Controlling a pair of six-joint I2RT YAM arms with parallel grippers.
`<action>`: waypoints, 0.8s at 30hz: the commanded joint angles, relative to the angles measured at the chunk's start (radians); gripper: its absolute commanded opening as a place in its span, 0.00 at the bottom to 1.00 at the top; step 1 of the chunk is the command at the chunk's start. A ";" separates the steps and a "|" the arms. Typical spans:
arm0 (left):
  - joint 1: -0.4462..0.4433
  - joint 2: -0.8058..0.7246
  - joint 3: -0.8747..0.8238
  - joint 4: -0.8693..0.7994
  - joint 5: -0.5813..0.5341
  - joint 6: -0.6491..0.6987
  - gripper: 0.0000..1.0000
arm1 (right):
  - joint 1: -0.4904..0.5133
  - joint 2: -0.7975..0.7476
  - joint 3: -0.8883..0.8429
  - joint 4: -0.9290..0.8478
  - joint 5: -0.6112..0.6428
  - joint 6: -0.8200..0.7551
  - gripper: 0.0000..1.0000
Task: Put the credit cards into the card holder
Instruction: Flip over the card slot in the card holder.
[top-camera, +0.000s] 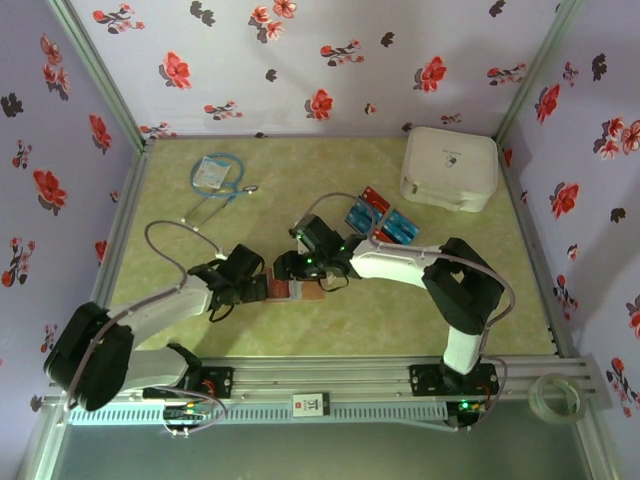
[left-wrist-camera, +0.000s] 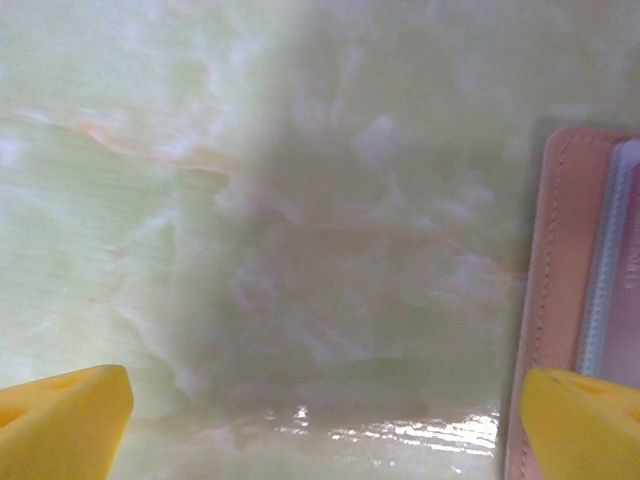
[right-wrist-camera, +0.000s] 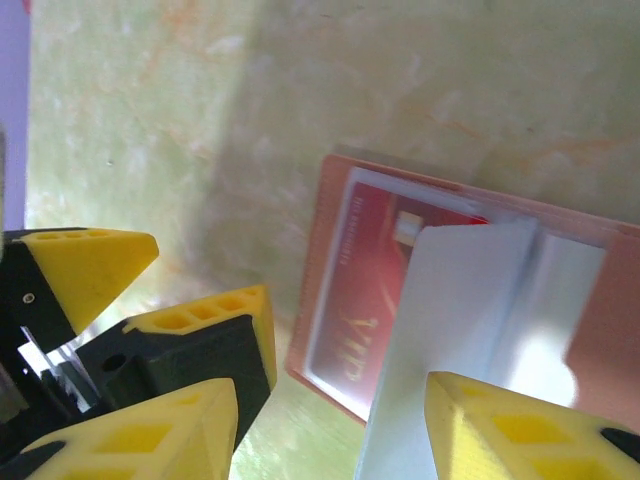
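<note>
Right gripper (right-wrist-camera: 335, 425) hangs half open over the open card holder (right-wrist-camera: 322, 250), a pale panel (right-wrist-camera: 450, 330) rising between its fingers, gripping nothing I can make out. One red card (right-wrist-camera: 365, 290) sits in the pocket. Left gripper (left-wrist-camera: 320, 425), also unclenched, has one fingertip (left-wrist-camera: 580, 420) over the holder's edge. Risk: that light pin slips and the holder skates on the glossy table (left-wrist-camera: 300, 200), or the panel drops shut. Loose credit cards (top-camera: 382, 220) lie close together.

Green marbled tabletop (top-camera: 300, 175) with a big white rounded case (top-camera: 450, 167) sitting in the far right corner. Far left there's a blue-and-white packet (top-camera: 212, 171) with a blue stethoscope looped around it. Floral wallpaper walls (top-camera: 330, 60) all around, and a clear tape roll (top-camera: 556, 396) sits by the near right corner.
</note>
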 joint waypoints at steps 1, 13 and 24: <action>0.014 -0.101 0.016 -0.082 -0.098 -0.048 1.00 | 0.022 0.061 0.047 0.033 -0.027 0.038 0.52; 0.027 -0.219 0.016 -0.153 -0.153 -0.074 1.00 | 0.036 0.205 0.080 0.184 -0.056 0.118 0.52; 0.026 -0.188 -0.001 -0.122 -0.131 -0.046 1.00 | 0.004 0.081 0.061 0.103 -0.025 0.054 0.52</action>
